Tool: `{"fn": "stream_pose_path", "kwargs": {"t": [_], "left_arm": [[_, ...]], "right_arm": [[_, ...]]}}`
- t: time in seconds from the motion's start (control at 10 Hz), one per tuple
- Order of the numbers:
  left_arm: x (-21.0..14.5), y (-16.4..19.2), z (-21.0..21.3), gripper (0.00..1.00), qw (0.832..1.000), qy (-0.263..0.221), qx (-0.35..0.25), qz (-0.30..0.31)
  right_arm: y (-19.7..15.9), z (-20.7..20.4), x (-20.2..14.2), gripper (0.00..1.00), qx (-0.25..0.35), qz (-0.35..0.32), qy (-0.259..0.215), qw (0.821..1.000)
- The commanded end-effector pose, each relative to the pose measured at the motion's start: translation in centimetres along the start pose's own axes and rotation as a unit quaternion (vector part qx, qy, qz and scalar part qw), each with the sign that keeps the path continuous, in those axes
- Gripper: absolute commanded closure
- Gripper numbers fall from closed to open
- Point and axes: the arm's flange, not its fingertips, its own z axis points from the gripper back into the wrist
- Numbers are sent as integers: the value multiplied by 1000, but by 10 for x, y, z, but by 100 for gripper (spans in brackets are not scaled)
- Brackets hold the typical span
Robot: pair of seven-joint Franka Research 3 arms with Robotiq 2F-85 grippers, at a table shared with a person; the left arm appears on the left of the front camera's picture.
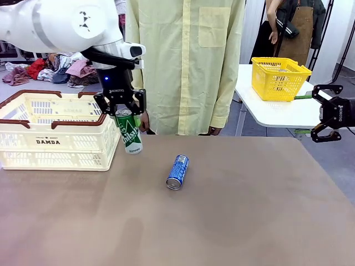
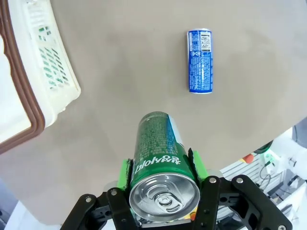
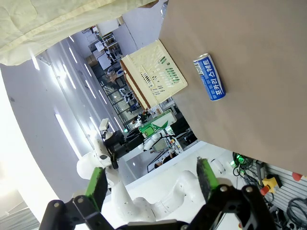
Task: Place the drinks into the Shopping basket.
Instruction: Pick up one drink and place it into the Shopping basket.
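Left gripper [image 1: 123, 111] clamped on the top end of the green can [image 1: 128, 133]. The can hangs slightly tilted, just outside the right wall of the Shopping basket [image 1: 55, 149], near the table's [image 1: 249, 210] far edge. Blue can [image 1: 177, 172] lies on its side mid-table, well apart. Right gripper [image 1: 314, 113] spread wide and empty, off the table's right edge.

Shopping basket [image 2: 53, 67] mostly beyond left wrist view's edge; blue can [image 2: 200, 61], fine print illegible
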Motion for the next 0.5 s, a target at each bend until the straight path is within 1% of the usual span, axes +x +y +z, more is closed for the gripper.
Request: {"fn": "stream_pose_path", "kwargs": {"t": [0.0,0.3,0.4], "left_arm": [[9,-9,-9,100,1000,1,4,6],[4,-6,-14,100,1000,8,0,-1],[15,8,9,100,999,-21,-23,-10]], "right_arm": [[2,3,-1,0,-4,2,5,1000],[2,3,-1,0,-4,2,5,1000],[2,3,-1,0,-4,2,5,1000]]}}
